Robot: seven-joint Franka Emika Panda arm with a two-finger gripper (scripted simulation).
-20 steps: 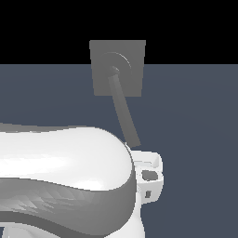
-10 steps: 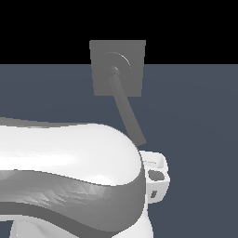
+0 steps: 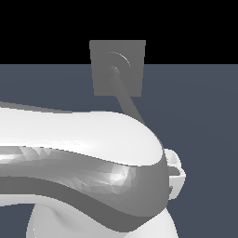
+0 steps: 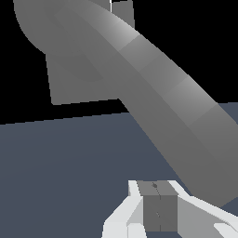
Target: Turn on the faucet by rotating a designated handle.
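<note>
The faucet's grey square ringed plate (image 3: 134, 81) stands upright at the back of the exterior view. The handle (image 3: 127, 102), a long grey bar, slants from the plate's centre down toward the exterior view's right, and its lower end is hidden behind my arm. In the wrist view the handle (image 4: 158, 88) fills the frame as a thick diagonal bar, with the plate (image 4: 74, 83) behind it. My gripper (image 4: 159, 207) sits right beside the bar's near end with its grey pads together and nothing between them. In the exterior view only the white hand (image 3: 175, 169) shows.
My glossy white-and-grey arm link (image 3: 83, 153) fills the lower half of the exterior view and hides the handle's tip and the fingers. A dark blue-grey floor (image 3: 204, 116) lies under everything, with a black background above it.
The handle's lower end has swung toward the exterior view's right, and my arm and hand have moved right with it. The plate has not moved.
</note>
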